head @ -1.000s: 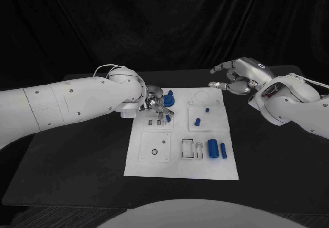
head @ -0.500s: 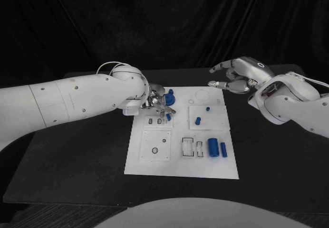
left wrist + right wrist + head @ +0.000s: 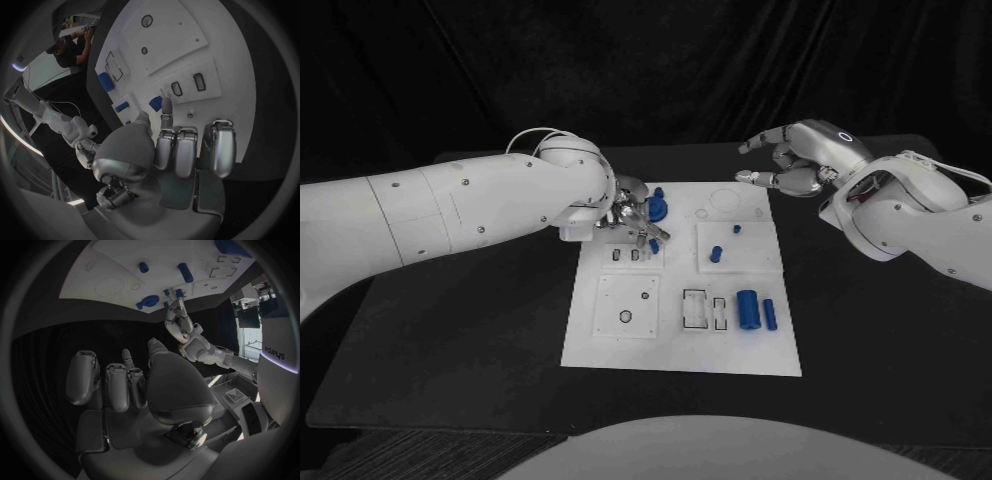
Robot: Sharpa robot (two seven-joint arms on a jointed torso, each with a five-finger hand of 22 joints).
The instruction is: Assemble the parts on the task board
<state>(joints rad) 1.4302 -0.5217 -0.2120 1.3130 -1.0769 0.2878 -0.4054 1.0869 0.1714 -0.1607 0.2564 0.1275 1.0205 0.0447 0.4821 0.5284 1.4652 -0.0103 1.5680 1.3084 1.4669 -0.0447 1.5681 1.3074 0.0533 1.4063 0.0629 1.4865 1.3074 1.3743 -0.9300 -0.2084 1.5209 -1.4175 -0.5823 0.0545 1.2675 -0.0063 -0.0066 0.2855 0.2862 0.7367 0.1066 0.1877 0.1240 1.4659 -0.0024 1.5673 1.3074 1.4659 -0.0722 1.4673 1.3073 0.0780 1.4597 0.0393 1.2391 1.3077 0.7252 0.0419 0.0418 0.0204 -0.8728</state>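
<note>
Parts (image 3: 749, 310) unmoved; left hand (image 3: 626, 214) marginally farther.

The left hand (image 3: 169, 155) reaches over the white task board (image 3: 212, 30), its index finger and thumb stretched toward the plate, the other fingers curled. One fingertip and the thumb meet at a small blue part (image 3: 155, 103), though whether they pinch it cannot be told. Past them lie two dark oval slots (image 3: 188, 85) in a raised white block. Another short blue part (image 3: 122, 107) and a larger blue cylinder (image 3: 105, 81) lie farther along the board, beside rectangular outlines (image 3: 116, 64).
</note>
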